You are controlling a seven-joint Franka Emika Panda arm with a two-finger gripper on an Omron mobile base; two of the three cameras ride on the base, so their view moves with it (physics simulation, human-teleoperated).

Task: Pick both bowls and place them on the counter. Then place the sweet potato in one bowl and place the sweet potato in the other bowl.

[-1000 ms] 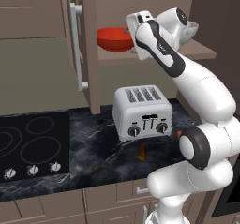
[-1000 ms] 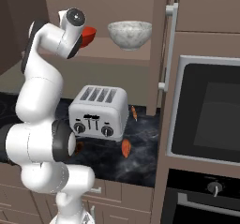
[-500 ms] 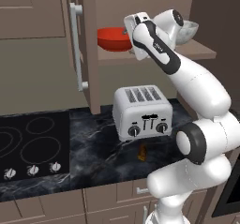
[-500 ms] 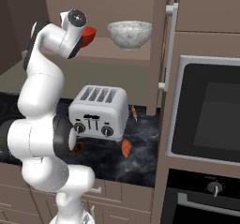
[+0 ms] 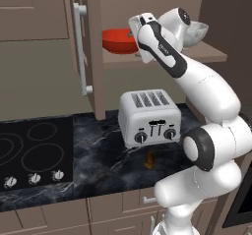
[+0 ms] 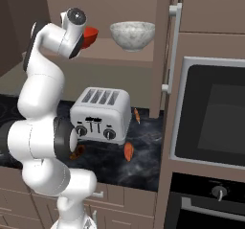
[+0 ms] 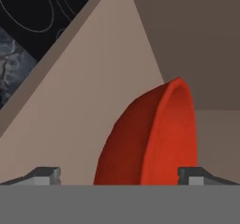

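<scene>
I have the claw (image 7: 119, 174) up at the open cupboard shelf (image 5: 211, 54), released, its 2 tips spread wide to either side of the red bowl (image 7: 150, 138). In the hand view the bowl's rim stands between the tips, closer to the tip at 3 o'clock; I cannot tell whether either tip touches it. Nothing is gripped.

From the left base view the red bowl (image 5: 118, 40) sits on the shelf at about 12 o'clock from the toaster (image 5: 150, 117), with my arm's hand just beside it on its 3 o'clock side. The marbled bowl (image 6: 132, 35) stands on the same shelf, apart from the red one; in the right base view it is at 3 o'clock of the red bowl (image 6: 90, 35), which the arm half hides.

Down on the black tabletop (image 5: 98, 155), the toaster stands upright under the shelf. 1 sweet potato (image 6: 128, 151) lies in front of the toaster at its 5 o'clock in the right base view, and another (image 6: 137, 115) lies farther back, at 3 o'clock of the toaster, near the cabinet side. The cooktop (image 5: 29, 153) lies at 9 o'clock of the toaster in the left base view. The cupboard door (image 5: 88, 47) stands open.
</scene>
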